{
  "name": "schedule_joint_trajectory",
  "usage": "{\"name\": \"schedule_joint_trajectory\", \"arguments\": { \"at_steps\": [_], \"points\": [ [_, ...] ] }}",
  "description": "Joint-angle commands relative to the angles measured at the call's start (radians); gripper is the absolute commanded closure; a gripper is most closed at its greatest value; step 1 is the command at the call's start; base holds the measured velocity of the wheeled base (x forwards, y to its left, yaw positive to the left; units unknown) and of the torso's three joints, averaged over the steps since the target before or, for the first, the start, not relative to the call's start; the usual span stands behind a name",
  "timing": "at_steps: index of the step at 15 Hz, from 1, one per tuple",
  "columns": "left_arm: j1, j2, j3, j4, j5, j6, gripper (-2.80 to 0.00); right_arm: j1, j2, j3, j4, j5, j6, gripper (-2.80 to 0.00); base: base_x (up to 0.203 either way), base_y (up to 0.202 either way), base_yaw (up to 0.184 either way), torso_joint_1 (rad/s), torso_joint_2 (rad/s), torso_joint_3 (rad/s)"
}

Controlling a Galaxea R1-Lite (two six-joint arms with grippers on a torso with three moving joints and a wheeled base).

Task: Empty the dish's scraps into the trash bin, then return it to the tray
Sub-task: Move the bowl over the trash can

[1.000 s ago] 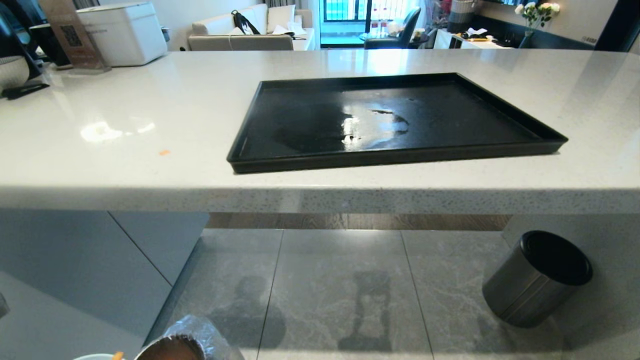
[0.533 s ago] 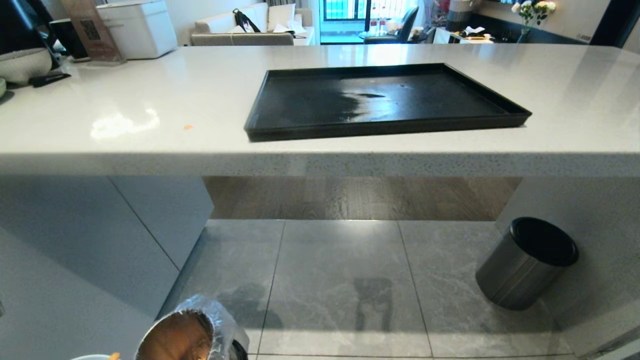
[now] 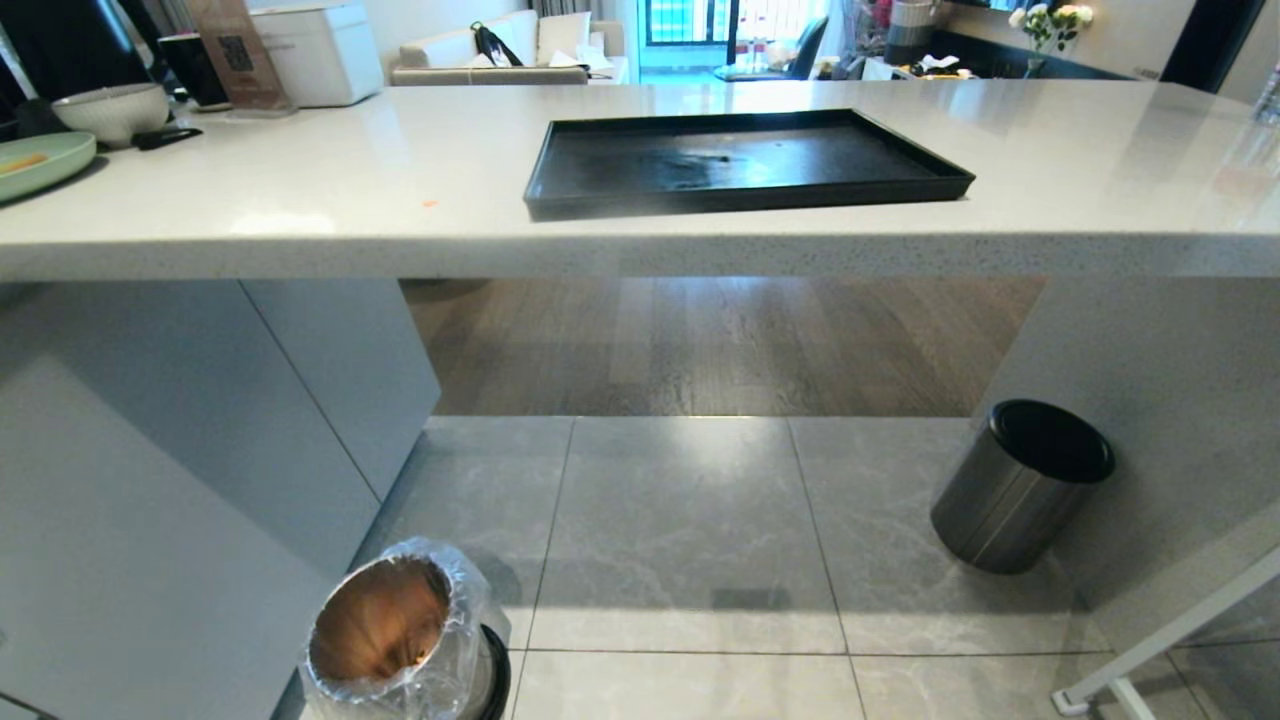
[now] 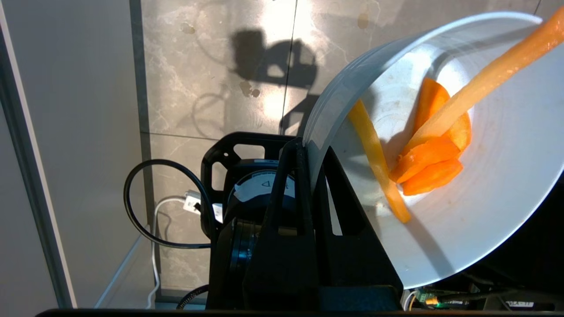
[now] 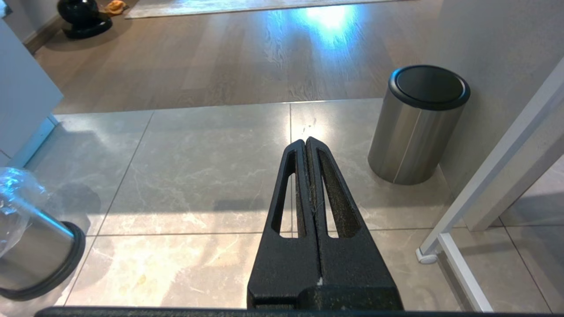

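Observation:
My left gripper is shut on the rim of the dish, one finger outside the wall and one inside. The pale, glossy dish is tilted over the floor tiles. The scraps lie in it: orange carrot slices and pale yellow sticks. Dish and left gripper are outside the head view. The trash bin, coppery inside with a clear bag liner, stands on the floor at lower left; its side shows in the right wrist view. The black tray lies bare on the counter. My right gripper hangs shut and holds nothing.
A dark grey cylinder stands on the floor at right, beside a white frame leg. On the white counter sit a green plate, a grey-white bowl and an orange crumb. Cabinet doors close off the left.
The whole head view has shifted: counter and tray now sit higher and smaller, more floor shows, and the trash bin is fully in view. The dish rim at the bottom edge has left the view.

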Motion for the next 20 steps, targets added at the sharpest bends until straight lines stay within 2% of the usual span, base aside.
{"name": "schedule_joint_trajectory", "arguments": {
  "at_steps": [1,20],
  "points": [
    [0.000,0.000,0.002,0.003,0.001,-0.003,0.00,0.000,0.000,0.000,0.001,0.000,0.000,0.00,0.000,0.000,0.000,0.000,0.00,0.000],
    [-0.052,-0.004,0.003,0.008,0.001,-0.004,0.00,0.000,0.000,-0.001,0.001,0.000,0.000,0.00,0.000,0.000,0.000,0.000,0.00,0.000]
  ]
}}
